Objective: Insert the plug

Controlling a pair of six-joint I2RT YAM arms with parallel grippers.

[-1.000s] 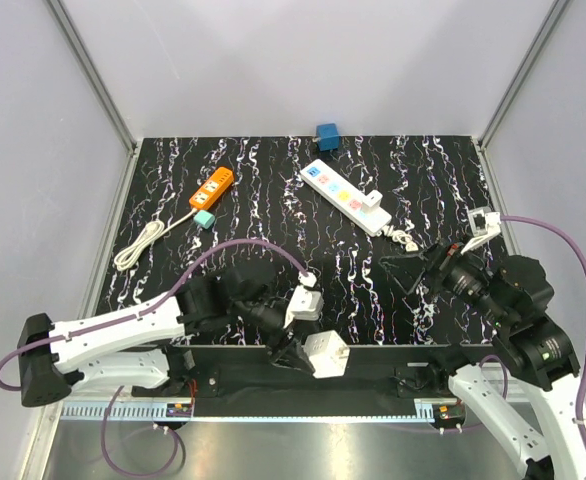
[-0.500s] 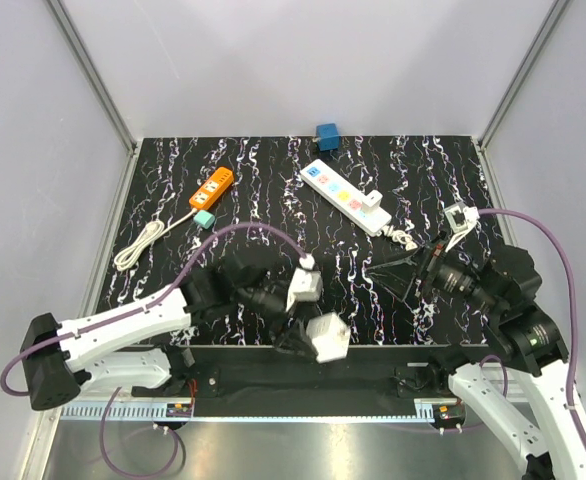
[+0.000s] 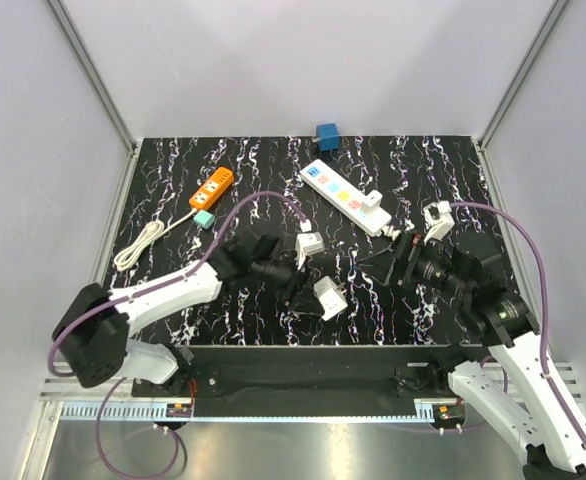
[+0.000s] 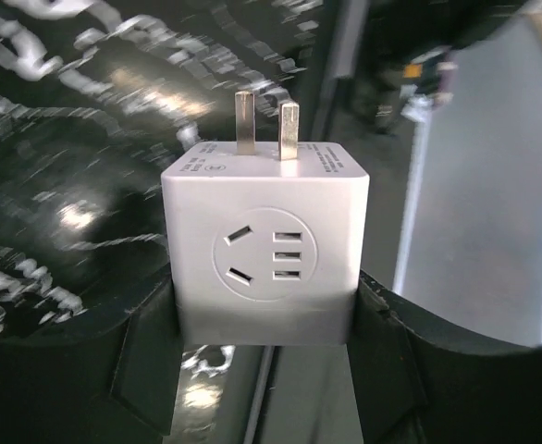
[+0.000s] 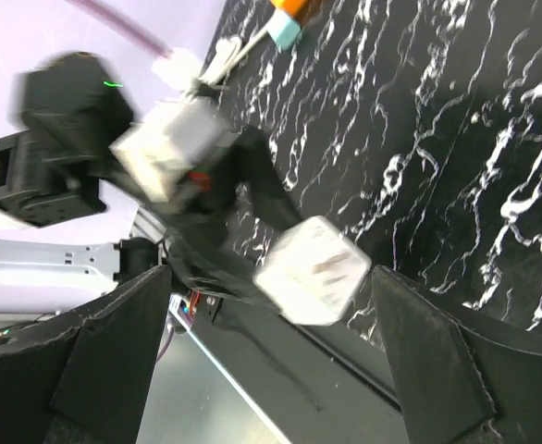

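The left gripper (image 3: pixel 318 296) was pinching the white cube plug (image 3: pixel 329 297) across 2 opposite sides. In the left wrist view its black fingers (image 4: pixel 151 356) pressed flat against both side walls of the cube (image 4: pixel 266 264). The 2 metal prongs (image 4: pixel 289 129) pointed away from the wrist, and a socket face was turned toward the camera. The plug sat over the marbled black mat (image 3: pixel 173 160), near the middle of its near edge; it did not touch the mat.

The right gripper (image 3: pixel 385 265) hung just to the right of the plug with its jaws spread wide and nothing between them. Its wrist camera looked between both fingers (image 5: pixel 114 356) straight at the blurred cube (image 5: pixel 313 270).

The white power strip (image 3: pixel 345 196) lay diagonally toward the back, its near end just beyond the right gripper. A stretch of bare mat separated it from the plug. The orange power strip (image 3: pixel 211 188) lay back left with a teal plug (image 3: pixel 204 218) at its near end. A coiled white cable (image 3: pixel 138 247) lay close to the mat's left edge, and a blue block (image 3: pixel 327 136) sat at the back edge. Grey wall panels enclosed the left, right and back sides.
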